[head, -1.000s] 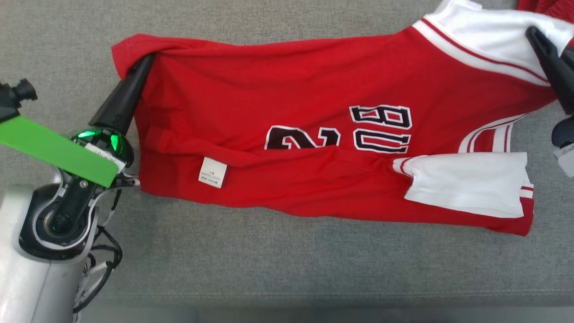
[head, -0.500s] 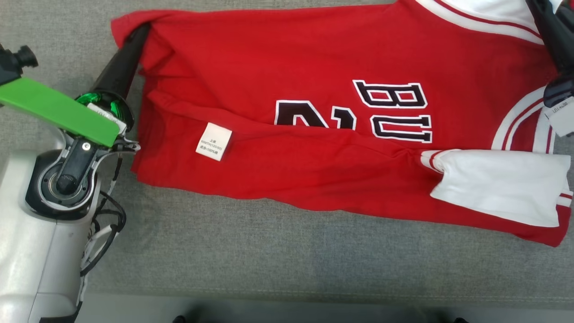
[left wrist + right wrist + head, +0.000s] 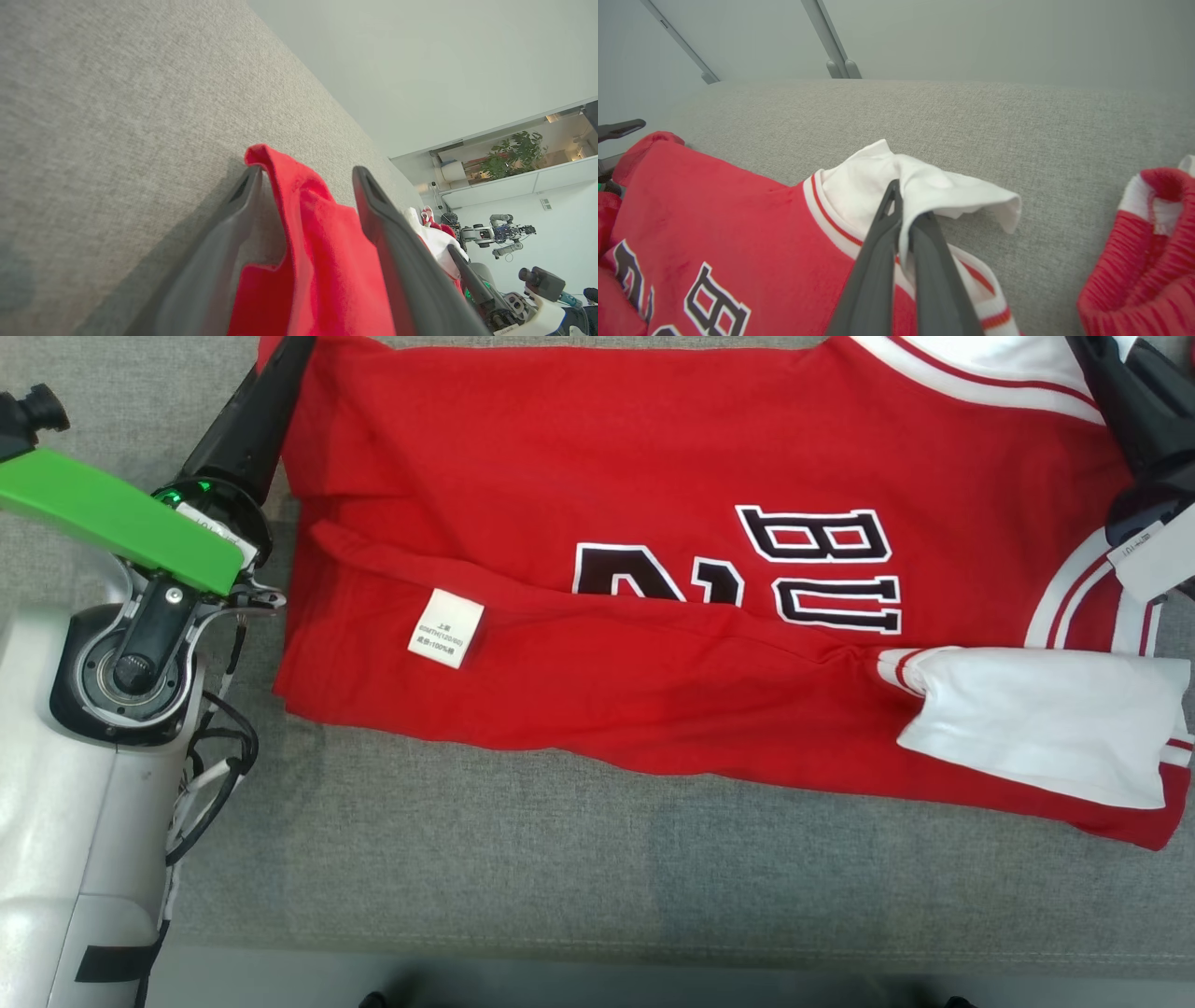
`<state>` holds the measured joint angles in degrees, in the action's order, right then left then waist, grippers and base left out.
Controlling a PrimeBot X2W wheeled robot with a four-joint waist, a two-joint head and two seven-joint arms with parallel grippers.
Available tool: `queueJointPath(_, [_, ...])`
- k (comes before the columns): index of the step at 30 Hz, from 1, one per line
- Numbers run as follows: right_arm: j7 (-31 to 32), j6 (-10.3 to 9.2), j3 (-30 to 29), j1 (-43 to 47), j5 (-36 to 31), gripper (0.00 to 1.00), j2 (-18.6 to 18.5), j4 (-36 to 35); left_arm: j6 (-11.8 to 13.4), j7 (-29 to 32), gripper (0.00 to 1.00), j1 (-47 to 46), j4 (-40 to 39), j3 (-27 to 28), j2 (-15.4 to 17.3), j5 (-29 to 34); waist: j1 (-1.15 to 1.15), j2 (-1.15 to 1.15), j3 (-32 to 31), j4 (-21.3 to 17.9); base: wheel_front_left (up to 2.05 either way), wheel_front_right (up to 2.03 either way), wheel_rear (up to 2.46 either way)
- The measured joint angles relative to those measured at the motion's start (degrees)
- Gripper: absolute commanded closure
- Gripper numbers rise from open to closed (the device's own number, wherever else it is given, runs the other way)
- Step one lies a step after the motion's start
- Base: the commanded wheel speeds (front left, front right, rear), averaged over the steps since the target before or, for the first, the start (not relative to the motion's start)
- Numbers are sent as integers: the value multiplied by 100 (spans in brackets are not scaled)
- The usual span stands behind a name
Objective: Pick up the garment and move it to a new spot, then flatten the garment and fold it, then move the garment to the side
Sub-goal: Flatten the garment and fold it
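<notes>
a grey woven upholstered surface [image 3: 467, 877] carried a red jersey [image 3: 653, 448], white-sleeved, spread across it with its near edge folded over. a second red-and-white ribbed garment [image 3: 1148, 261] lay bunched on it, apart from the jersey.

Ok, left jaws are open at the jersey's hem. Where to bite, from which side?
Take the jersey by its far hem corner, coming from the robot's left, low along the grey cushion. It stands as a thin ridge between the open jaws of the left gripper, so closing should pinch it flat.
</notes>
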<state>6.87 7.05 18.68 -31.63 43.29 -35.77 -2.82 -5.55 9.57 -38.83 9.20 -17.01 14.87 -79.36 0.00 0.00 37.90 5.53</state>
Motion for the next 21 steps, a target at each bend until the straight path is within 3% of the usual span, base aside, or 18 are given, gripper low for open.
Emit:
queueJointPath(7, [-2, 1, 111, -108, 0, 100, 35, 159, -18, 97, 0, -172, 253, -86, 4, 114, 0, 0, -8, -39, 0, 0, 0])
queueJointPath(9, [-3, 1, 153, -109, 0, 100, 47, 199, -24, 99, 20, -216, 315, -99, 5, 137, 0, 0, -10, -48, 0, 0, 0])
queueJointPath(10, [-5, 1, 179, -110, 0, 100, 55, 218, -24, 108, 38, -247, 346, -109, 5, 151, 0, 0, -11, -52, 0, 0, 0])
queueJointPath(11, [-11, 1, 202, -112, 0, 100, 60, 237, -24, 135, 38, -270, 378, -122, 7, 152, 0, 0, -12, -55, 0, 0, 0])
queueJointPath(12, [-12, 1, 224, -116, 0, 100, 64, 257, -25, 147, 55, -293, 416, -137, 7, 158, 0, 0, -14, -58, 0, 0, 0])
queueJointPath(14, [-27, 1, 268, -137, 0, 100, 67, 283, -31, 147, 71, -345, 488, -148, 8, 197, 0, 0, -18, -63, 0, 0, 0])
queueJointPath(15, [-27, 1, 292, -154, 0, 100, 69, 293, -33, 147, 97, -367, 519, -151, 7, 198, 0, 0, -20, -66, 0, 0, 0])
queueJointPath(21, [-79, 1, 405, -215, 1, 100, 67, 371, -82, 121, 100, -437, 680, -169, -3, 243, 0, 0, -45, -76, 0, 0, 0])
